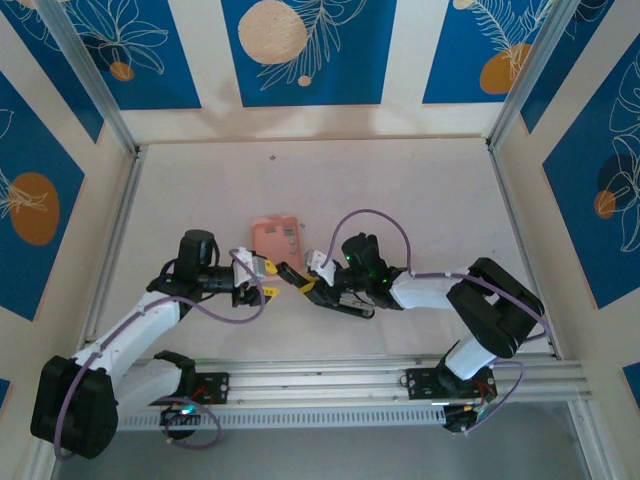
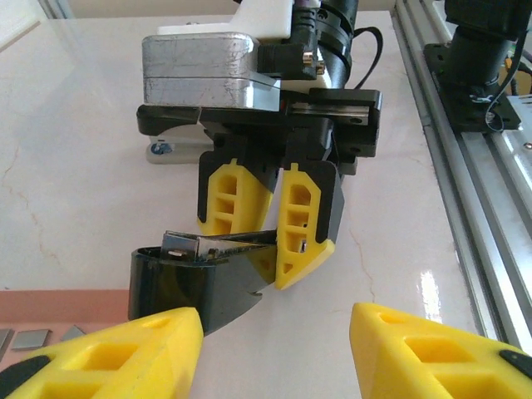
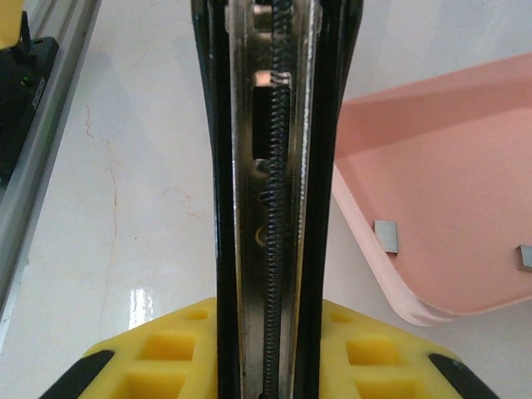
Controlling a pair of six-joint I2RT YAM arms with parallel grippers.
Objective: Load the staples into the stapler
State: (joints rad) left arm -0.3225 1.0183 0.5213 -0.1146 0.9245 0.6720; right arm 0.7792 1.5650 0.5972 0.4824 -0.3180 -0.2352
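Glossy veined tabletop (image 1: 400,200); right end effector (image 3: 268,349) clamps slim black stapler (image 3: 266,166), left end effector (image 2: 274,332) gapes empty.

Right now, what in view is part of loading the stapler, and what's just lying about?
For the job: stapler; staples; pink box holding them.
Just there: table; metal rail at its near edge; blue patterned wall panels.

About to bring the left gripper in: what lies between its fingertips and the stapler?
Nothing but bare table, as the left wrist view shows: the left gripper, open, sits close to the black end of the stapler.
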